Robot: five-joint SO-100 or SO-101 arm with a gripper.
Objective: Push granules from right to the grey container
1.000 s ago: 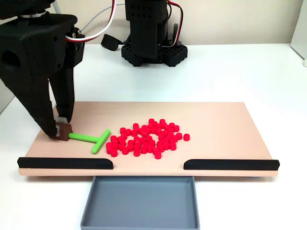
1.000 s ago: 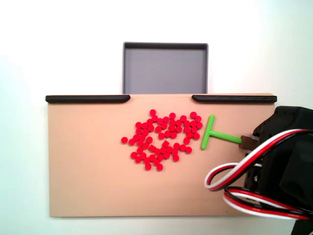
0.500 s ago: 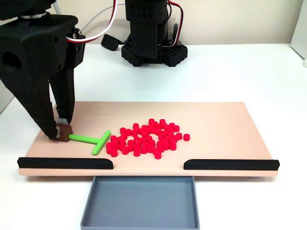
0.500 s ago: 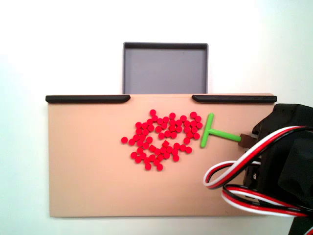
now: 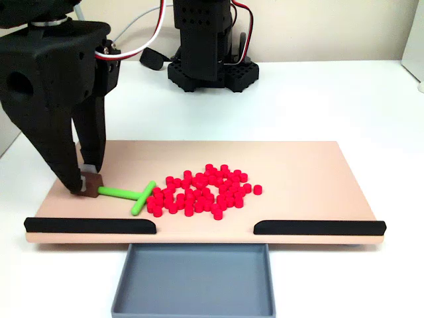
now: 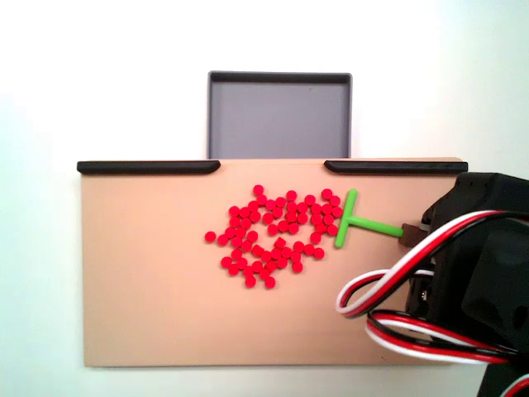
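A loose cluster of red granules (image 5: 202,191) (image 6: 277,236) lies on the middle of the beige board (image 5: 298,172) (image 6: 140,281). The grey container (image 5: 193,278) (image 6: 279,116) sits empty against the board's edge, at the gap between two black strips. My black gripper (image 5: 86,185) (image 6: 411,231) is shut on the brown end block of a green T-shaped pusher (image 5: 129,194) (image 6: 359,222). The pusher's crossbar touches the edge of the cluster, on its left in a fixed view and on its right in the other.
Two black strips (image 5: 89,225) (image 5: 318,227) line the board's edge on either side of the container gap. The arm's black base (image 5: 209,66) stands behind the board on the white table. Red, white and black cables (image 6: 413,314) loop over the arm.
The gripper has slid the green pusher a short way toward the granules, so its crossbar now touches the cluster's edge. The granules have barely shifted.
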